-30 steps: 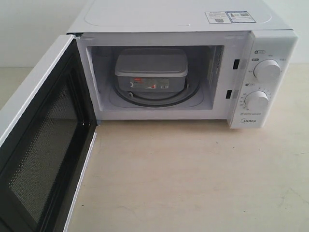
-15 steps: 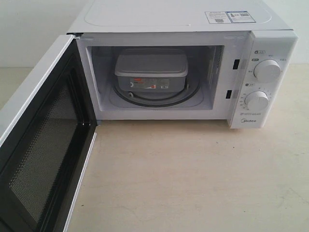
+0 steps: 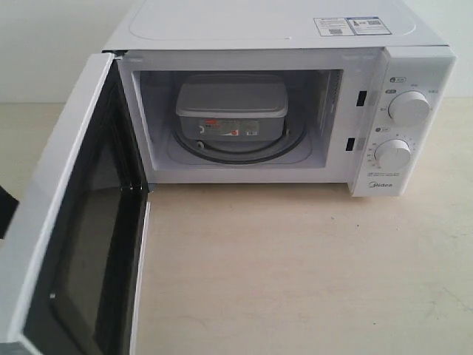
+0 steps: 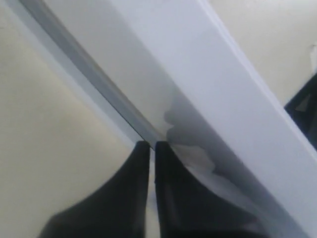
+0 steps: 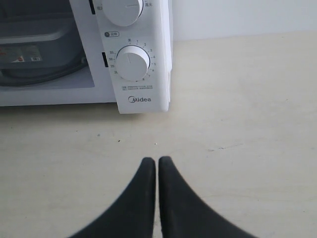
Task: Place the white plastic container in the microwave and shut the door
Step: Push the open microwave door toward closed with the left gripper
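While standing open at the left of the exterior view, marks the door (image 3: 70, 222) as the only work left. Shows the white plastic container (image 3: 231, 111) already inside the microwave (image 3: 259, 29), resting flat on the glass turntable (image 3: 236, 158), lid on, label toward the opening, clear of the cavity walls. Puts the step in hand, by judgement, at closing the door.

Finds the left gripper (image 4: 148, 145) clenched on nothing, fingertips together and set against the white outer side of the door. Cannot tell from the wrist view whether pressing hard or merely meeting it. Catches only a dark sliver, probably of that arm, at the left border of the exterior view, behind the door. Calls next for a steady sweep along the door's arc toward the front of the oven, keeping contact on the outer face as the angle changes. Calls then for a firm last push to latch, likely near the free edge for leverage.

Finds the right gripper (image 5: 157, 159) likewise pinched together and holding nothing, low over the table (image 3: 310, 266). Places it in front of the control panel, apart from the upper knob (image 3: 409, 107) and the lower knob (image 3: 392, 154).

Sees nothing on the table within the door's swing, and nothing sticking out of the cavity to block it. Risks: fingertips sliding off the smooth white panel, or shoving the whole oven backward rather than latching it. Leaves the stickers (image 3: 351, 26) on top out of it.
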Robot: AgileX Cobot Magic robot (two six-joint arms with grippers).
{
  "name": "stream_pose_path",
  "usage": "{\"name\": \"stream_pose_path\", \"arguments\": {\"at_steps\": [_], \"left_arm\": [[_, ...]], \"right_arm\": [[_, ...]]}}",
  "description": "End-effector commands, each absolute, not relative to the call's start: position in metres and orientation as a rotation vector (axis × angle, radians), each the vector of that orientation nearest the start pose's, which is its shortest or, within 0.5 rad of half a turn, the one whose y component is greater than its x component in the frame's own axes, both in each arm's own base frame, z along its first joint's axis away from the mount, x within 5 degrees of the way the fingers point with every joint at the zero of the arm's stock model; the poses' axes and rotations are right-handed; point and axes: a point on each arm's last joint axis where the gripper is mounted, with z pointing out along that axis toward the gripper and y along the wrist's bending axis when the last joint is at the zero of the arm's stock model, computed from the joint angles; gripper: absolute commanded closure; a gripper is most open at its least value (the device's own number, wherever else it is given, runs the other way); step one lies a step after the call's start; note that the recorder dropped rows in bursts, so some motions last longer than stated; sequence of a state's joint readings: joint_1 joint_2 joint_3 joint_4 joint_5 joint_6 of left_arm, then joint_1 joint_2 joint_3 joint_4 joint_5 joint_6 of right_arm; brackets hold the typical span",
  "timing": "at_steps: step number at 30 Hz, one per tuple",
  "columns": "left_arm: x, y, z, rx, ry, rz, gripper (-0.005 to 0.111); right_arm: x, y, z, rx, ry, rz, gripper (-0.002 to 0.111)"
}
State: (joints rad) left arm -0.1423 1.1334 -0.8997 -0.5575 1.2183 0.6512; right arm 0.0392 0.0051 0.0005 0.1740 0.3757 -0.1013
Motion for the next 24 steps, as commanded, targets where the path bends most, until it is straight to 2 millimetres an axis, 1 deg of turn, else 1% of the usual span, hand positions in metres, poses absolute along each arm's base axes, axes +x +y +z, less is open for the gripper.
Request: {"name": "stream_pose_path", "arguments": {"at_steps": [1, 5, 11, 13, 18, 24], "left_arm": [[0.173, -0.091, 0.306, 0.978, 2.531, -0.765, 0.102], [0.175, -0.107, 0.306, 1.011, 2.454, -0.776, 0.102], [0.188, -0.128, 0.301, 1.023, 2.347, -0.805, 0.102], [0.189, -0.131, 0.301, 1.013, 2.329, -0.838, 0.102], [0.19, -0.131, 0.301, 1.04, 2.299, -0.819, 0.102], [0.193, -0.13, 0.302, 1.016, 2.28, -0.794, 0.102]], "right_arm": [[0.053, 0.007, 0.18, -0.022, 1.85, 0.119, 0.108], [0.053, 0.007, 0.18, -0.022, 1.85, 0.119, 0.108], [0.053, 0.007, 0.18, -0.022, 1.85, 0.119, 0.108], [0.053, 0.007, 0.18, -0.022, 1.85, 0.119, 0.108], [0.053, 0.007, 0.18, -0.022, 1.85, 0.119, 0.108], [0.053, 0.007, 0.18, -0.022, 1.85, 0.119, 0.108]]}}
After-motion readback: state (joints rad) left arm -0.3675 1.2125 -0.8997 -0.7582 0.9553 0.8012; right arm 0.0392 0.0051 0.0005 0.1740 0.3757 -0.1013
